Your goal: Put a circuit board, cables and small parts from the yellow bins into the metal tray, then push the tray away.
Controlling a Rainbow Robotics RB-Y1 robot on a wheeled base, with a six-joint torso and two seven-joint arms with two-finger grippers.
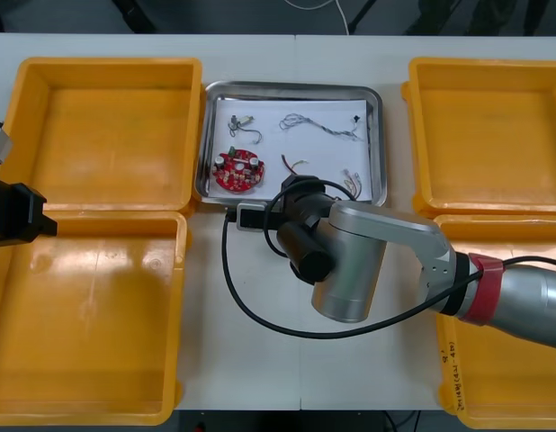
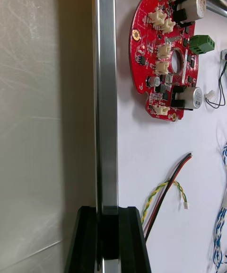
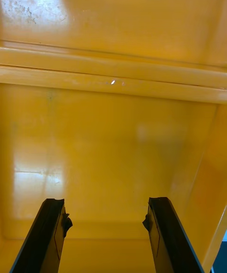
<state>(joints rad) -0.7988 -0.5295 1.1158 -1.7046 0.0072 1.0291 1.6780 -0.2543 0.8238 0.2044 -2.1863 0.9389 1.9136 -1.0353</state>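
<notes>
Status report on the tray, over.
Right gripper shut on metal tray, near rim. Left gripper open over yellow bin. Circuit board, cables loaded. Nothing blocking the push.

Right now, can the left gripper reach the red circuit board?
Probably yes: the left gripper is open over a yellow bin; the circuit board lies uncovered; the right gripper grips the metal tray beside it.

The table [image 1: 260, 360] is light, nearly white, and matte. A thin seam [image 1: 295, 54] runs in from its far edge. Beyond that edge lies a strip of dark floor [image 1: 80, 13], where a white cord [image 1: 318, 5] loops. A narrower dark sliver of floor shows past the near edge. In the right wrist view the table [image 2: 42, 112] looks grey-beige and finely scratched, with soft pale streaks of light across it.
</notes>
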